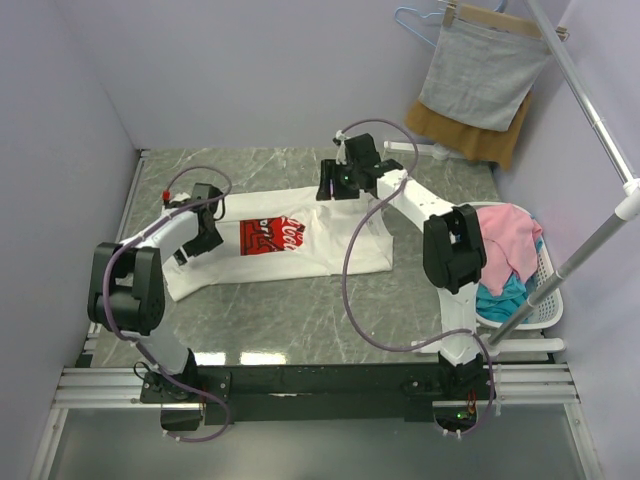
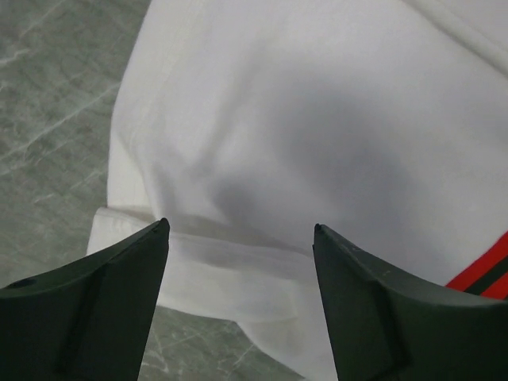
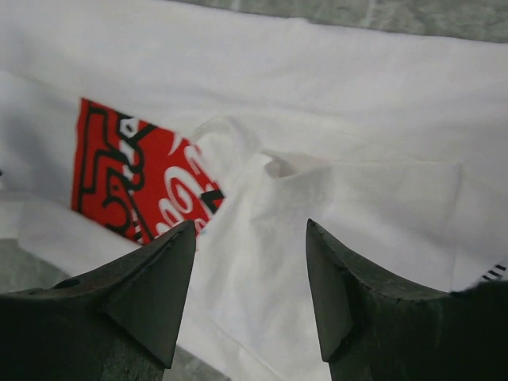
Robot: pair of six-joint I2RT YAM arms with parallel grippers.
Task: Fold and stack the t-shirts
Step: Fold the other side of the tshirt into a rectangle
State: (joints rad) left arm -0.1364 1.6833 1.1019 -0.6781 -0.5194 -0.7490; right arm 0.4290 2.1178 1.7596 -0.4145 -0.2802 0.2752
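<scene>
- Task's thing: white short-sleeved cotton t-shirt (image 1: pixel 230 265), lying print-up and spread across the grey marble-look table (image 1: pixel 300 330), btwn the two arms. No second shirt is seen on the table, so no stack is begun.
- Left gripper (image 2: pixel 240 228): claw wide, nothing held; it is poised just above a hemmed edge at the shirt's left end. Whether that is a sleeve or the bottom hem can't be told.
- Right gripper (image 3: pixel 250 226): claw wide, nothing held; it is poised over a turned-over white flap (image 3: pixel 349 214) just beside the red square chest print (image 3: pixel 135 178).
- Step in hand, as judged: a fold is under way w/ more to do; fresh pinch points are needed.
- To be done well:
  - cloth should be pinched at the hemmed edge, all layers taken, not the top ply only;
  - both ends should be lifted together and kept low, so the fold line stays straight;
  - the flap's puckered corner should be flattened first, else a lump gets folded in;
  - the table should not be scraped by the finger tips.
- Writing: white looping script on the red print, w/ black outlines; it is cropped, but can be read as the Coca-Cola logo.
</scene>
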